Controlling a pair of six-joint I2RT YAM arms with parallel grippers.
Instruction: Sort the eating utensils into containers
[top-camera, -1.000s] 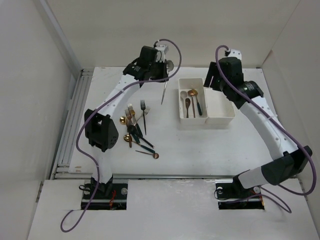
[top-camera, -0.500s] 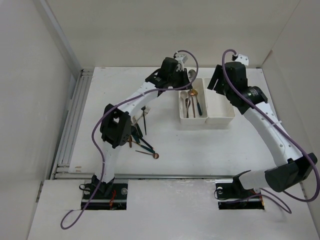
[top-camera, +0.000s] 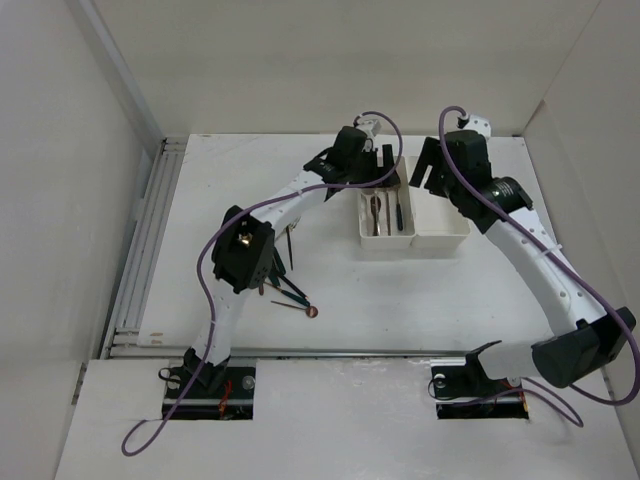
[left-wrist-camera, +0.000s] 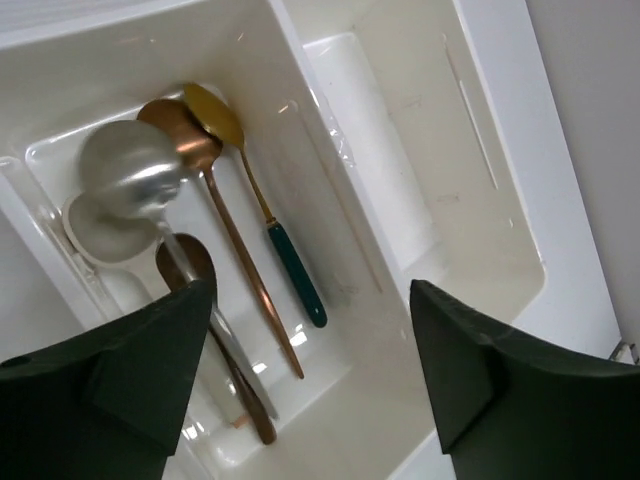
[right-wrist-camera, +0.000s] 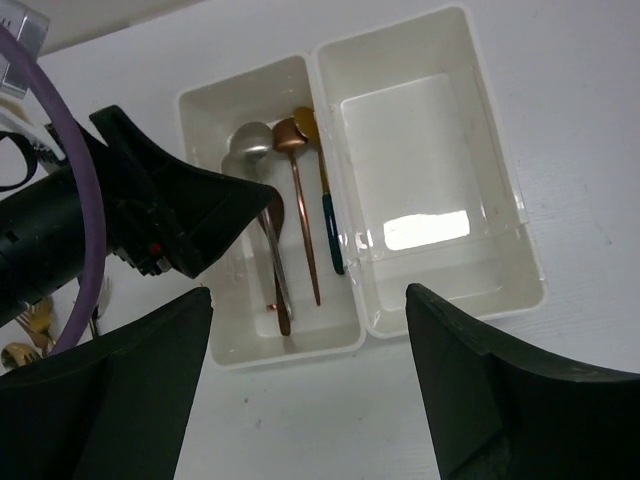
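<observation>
- Left pincer (left-wrist-camera: 312, 300) hangs over the left bin (top-camera: 385, 241), its fingers (left-wrist-camera: 130, 370) spread wide with nothing between them.
- Right pincer (right-wrist-camera: 308, 300) is spread too and grips nothing. It hovers above the two joined bins, just to the right of the left arm's tip.
- Four spoons lie lengthwise in the left bin, bowls toward the far end:
  - a silver spoon (left-wrist-camera: 135, 170);
  - a copper spoon (left-wrist-camera: 230, 250);
  - a gold spoon with a dark teal handle (left-wrist-camera: 295, 270), nearest the dividing wall;
  - a brown spoon (left-wrist-camera: 188, 258), close beside the silver spoon's handle.
- A pale round shape sits under the silver bowl — spoon or reflection, I cannot tell.
- Right bin (top-camera: 445, 225) touches the left bin along one long side.
- A heap of forks and spoons (top-camera: 285, 285) lies on the worktop (top-camera: 220, 180), well to the left of the bins and partly hidden by the left arm's elbow.
- One stray spoon (top-camera: 311, 311) lies at the heap's near right edge.
</observation>
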